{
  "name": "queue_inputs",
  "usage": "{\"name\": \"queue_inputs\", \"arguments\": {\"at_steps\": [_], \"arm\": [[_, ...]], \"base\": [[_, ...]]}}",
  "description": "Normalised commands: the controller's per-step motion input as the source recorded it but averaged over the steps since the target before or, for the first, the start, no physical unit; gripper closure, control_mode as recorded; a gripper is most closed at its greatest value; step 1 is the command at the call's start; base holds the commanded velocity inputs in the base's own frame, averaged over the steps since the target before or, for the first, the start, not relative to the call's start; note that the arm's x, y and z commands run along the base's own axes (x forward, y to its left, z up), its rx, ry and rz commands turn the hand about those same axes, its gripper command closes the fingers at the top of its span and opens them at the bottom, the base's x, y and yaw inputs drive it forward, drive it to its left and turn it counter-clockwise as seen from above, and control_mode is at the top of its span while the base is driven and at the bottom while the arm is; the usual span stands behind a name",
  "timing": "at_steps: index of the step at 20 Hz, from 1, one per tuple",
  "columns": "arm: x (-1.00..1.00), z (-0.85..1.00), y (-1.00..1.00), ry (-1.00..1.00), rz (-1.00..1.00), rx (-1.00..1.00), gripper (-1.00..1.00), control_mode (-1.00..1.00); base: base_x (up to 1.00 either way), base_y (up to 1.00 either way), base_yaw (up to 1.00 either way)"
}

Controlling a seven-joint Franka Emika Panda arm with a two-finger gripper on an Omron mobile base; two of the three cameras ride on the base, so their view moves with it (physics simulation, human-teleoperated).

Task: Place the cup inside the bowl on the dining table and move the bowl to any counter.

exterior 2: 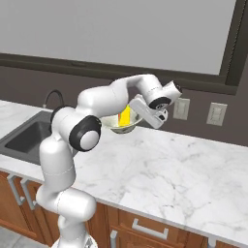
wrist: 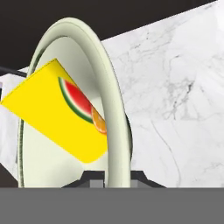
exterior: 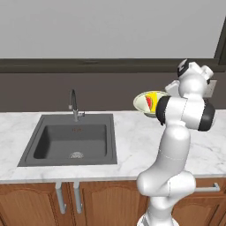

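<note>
One cup carried in a lifted bowl

One yellow cup (wrist: 57, 116) is seen lying inside the pale bowl (wrist: 114, 109), centre-left of the hand view. The bowl's rim is pinched by the nearly closed gripper (wrist: 114, 177) at the lower centre. The bowl is held above the marble counter (exterior: 132, 141), right of the sink (exterior: 70, 140).

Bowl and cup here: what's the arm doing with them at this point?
The white arm is holding the bowl by its rim, with the gripper shut on it, in the air above the counter to the right of the sink. The yellow cup lies on its side inside the bowl. The bowl is tilted and has not been set down yet, so the cup step looks done and the placing is what remains.
</note>
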Motion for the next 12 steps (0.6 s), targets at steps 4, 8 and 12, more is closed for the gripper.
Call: {"name": "queue_inputs", "arguments": {"at_steps": [4,8,12], "arm": [[0.0,-0.3,-0.02,-0.02,0.0,0.0,1.0,-1.0],[0.0,-0.45,0.0,0.0,0.0,0.0,1.0,-1.0],[0.0,-0.37,-0.02,0.04,0.0,0.0,1.0,-1.0]], "base": [[0.0,0.0,0.0],[0.0,0.0,0.0],[0.0,0.0,0.0]]}}
